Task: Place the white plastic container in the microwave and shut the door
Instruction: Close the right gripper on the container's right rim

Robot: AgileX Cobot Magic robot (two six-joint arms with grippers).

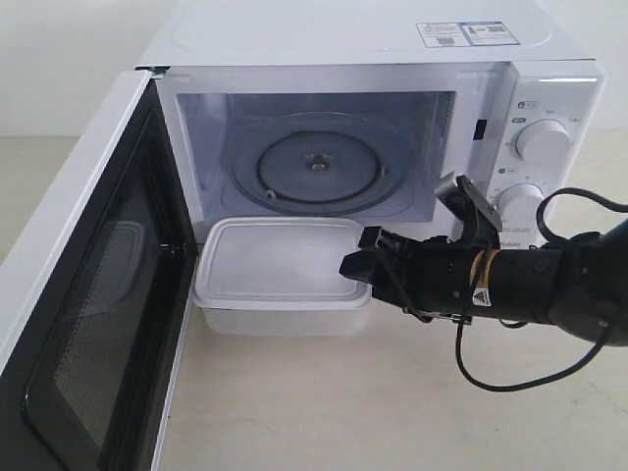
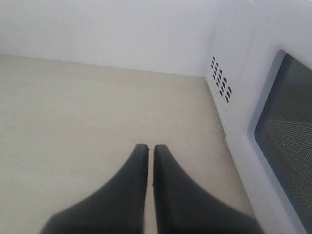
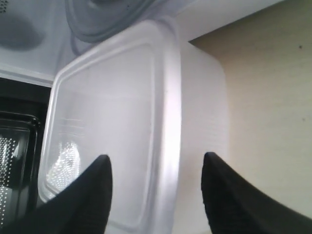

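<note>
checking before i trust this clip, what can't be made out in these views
Contents of the white plastic container: exterior and right wrist views, cloudy lid and walls hide them.
The left gripper: not in the exterior view at all; only the left wrist view shows it.
The door handle: exterior view, outer face turned away.
The upper dial markings: exterior view, too small.

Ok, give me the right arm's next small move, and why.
Probably close the right end effector on the container: its jaws stand open with the container's rim between them, and the container sits on the table before the open microwave, not inside.
</note>
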